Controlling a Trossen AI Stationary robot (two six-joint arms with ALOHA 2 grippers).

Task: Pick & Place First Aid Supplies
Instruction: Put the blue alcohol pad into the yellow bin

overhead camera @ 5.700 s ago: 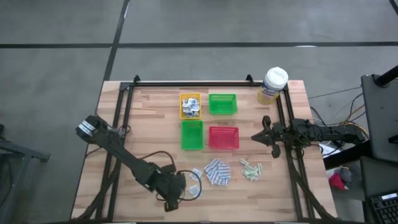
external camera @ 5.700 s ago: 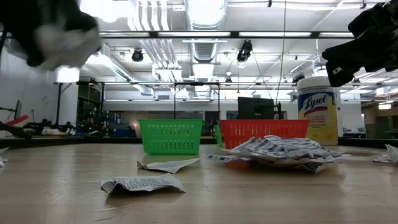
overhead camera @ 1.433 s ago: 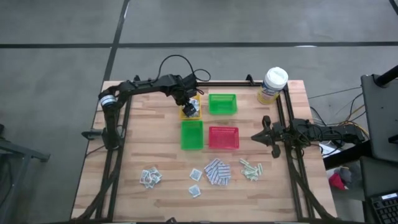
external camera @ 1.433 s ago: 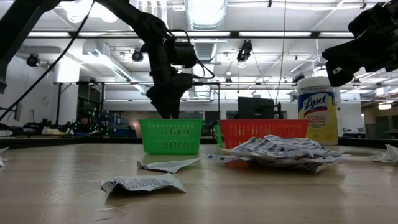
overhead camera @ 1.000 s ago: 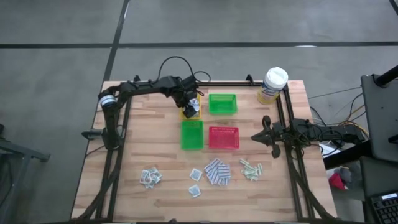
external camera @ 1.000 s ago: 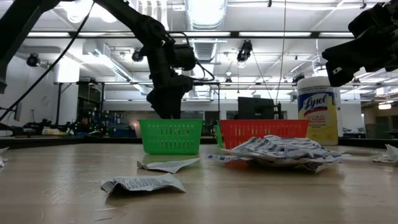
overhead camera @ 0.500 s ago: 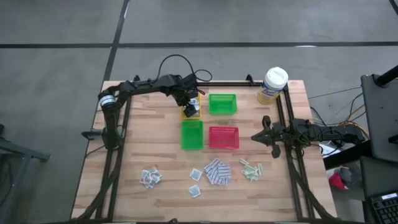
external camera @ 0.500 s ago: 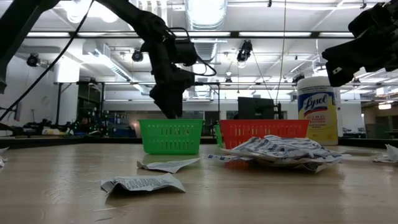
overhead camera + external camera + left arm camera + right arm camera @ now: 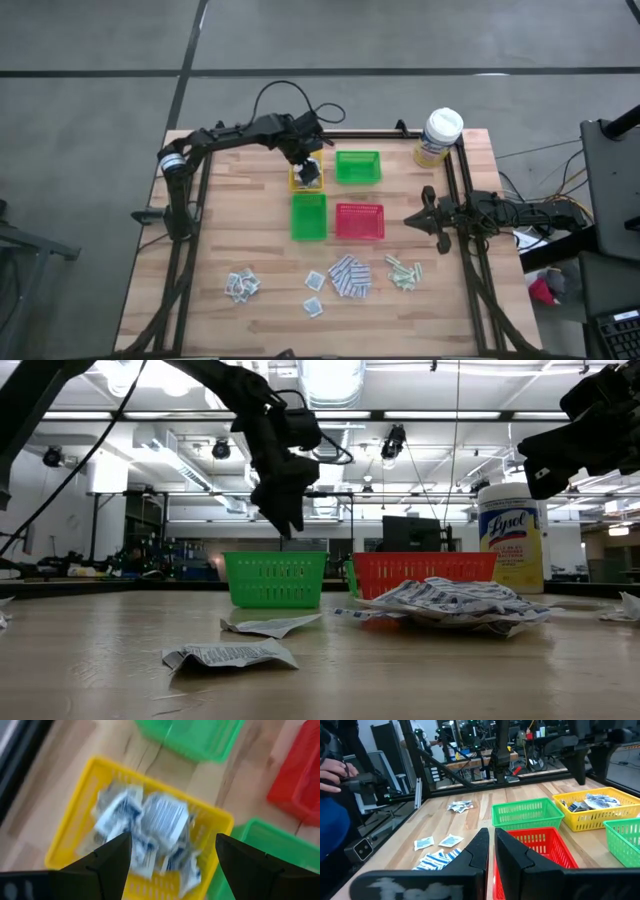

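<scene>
Packets are what you are handling: thin, flat, nearly weightless, and soft enough to crumple or fold under the fingers. You should expect them to slide on the wooden table (image 9: 210,230) and to lift in pairs where they overlap.

Your left gripper (image 9: 308,163) hangs over the yellow tray (image 9: 296,182) at the far side of the table, jaws wide apart and empty; the left wrist view shows white-grey sachets (image 9: 150,827) already heaped inside that tray. Your right gripper (image 9: 422,220) waits at the right edge of the table, fingers nearly closed on nothing.

Loose supplies lie at the near side:
- a small cluster of sachets (image 9: 241,285) to the left, well apart from the rest;
- two single sachets (image 9: 315,280) near the middle;
- the blue-and-white pads (image 9: 350,277) in an overlapping pile;
- the pale green strips (image 9: 403,272) just beside that pile.

Judgement: take singles first, pinching flat from above across a short side or a raised, curled edge. On the pile, take an outlying pad, or you risk dragging neighbours. The strips look narrow, so grip across their width.
</scene>
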